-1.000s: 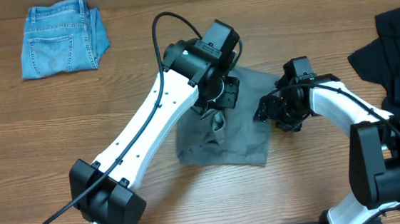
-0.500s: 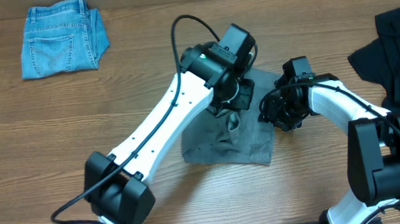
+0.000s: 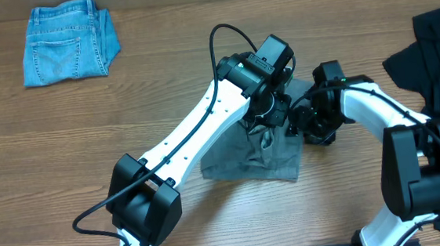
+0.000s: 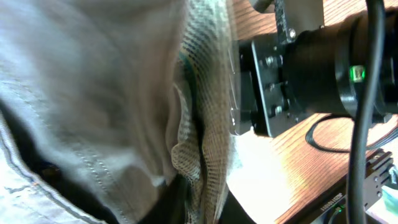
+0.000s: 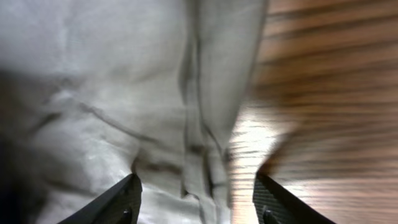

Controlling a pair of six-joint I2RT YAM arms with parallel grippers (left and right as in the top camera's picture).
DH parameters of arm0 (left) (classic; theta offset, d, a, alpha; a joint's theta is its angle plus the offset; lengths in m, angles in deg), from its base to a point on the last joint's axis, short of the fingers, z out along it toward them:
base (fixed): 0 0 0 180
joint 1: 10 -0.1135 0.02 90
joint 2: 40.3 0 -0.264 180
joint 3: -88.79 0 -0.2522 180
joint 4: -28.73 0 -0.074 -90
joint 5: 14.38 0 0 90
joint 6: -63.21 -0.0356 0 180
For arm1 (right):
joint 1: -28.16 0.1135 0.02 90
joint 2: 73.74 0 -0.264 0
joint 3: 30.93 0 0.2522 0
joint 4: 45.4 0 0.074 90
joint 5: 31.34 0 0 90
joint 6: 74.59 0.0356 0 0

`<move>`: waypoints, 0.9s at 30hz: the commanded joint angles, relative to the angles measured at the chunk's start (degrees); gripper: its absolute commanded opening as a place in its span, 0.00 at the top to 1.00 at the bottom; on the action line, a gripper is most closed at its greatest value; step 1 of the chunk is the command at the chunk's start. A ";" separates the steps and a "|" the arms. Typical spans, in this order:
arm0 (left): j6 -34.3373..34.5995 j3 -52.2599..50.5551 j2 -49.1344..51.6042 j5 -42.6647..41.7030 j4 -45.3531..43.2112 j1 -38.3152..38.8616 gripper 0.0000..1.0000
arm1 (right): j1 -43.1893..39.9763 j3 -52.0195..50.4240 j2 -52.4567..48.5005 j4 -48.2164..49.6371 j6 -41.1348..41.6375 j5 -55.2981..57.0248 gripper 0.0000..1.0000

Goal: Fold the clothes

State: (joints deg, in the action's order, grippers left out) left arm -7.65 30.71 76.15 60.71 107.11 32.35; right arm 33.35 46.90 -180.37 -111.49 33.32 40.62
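A grey garment (image 3: 246, 159) lies crumpled on the wooden table at the middle. My left gripper (image 3: 266, 127) is over its upper right part, shut on a raised fold of the cloth. In the left wrist view the grey cloth (image 4: 93, 93) and its mesh lining fill the frame around the jaws (image 4: 199, 202). My right gripper (image 3: 302, 120) is open just to the right, low at the garment's right edge. In the right wrist view its fingers (image 5: 198, 202) straddle the garment's edge (image 5: 112, 93), with bare table (image 5: 323, 93) to the right.
Folded blue jeans (image 3: 68, 41) lie at the far left. A heap of black clothes (image 3: 435, 51) sits at the right edge. The two arms are very close together; the right arm's body (image 4: 311, 68) shows in the left wrist view.
My left gripper has moved right across the garment, dragging the pinched fold toward the right gripper. The right gripper has stayed almost in place.
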 commanded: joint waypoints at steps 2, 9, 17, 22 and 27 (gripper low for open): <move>-1.66 0.68 0.57 -2.38 -0.35 0.50 0.59 | -3.78 7.17 -1.09 -5.81 -0.24 1.92 0.34; -2.45 0.68 0.57 -3.10 -0.31 0.35 0.47 | -9.75 17.90 -1.07 -17.14 -0.42 1.92 0.33; -2.40 0.57 0.57 -2.47 6.08 -4.63 0.51 | -10.58 24.87 -0.42 -25.81 -8.87 -7.19 0.34; -2.36 -2.58 0.57 -2.08 8.24 -6.80 0.86 | -6.73 24.02 -0.42 -22.62 -12.63 -11.61 0.73; -2.12 -8.66 0.57 -2.10 5.97 -6.80 0.89 | -4.00 20.37 -0.83 -13.75 -10.03 -11.58 0.88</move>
State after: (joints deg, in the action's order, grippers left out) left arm -9.36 26.15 76.15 58.67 114.22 25.03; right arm 28.50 69.48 -181.68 -127.51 22.83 30.63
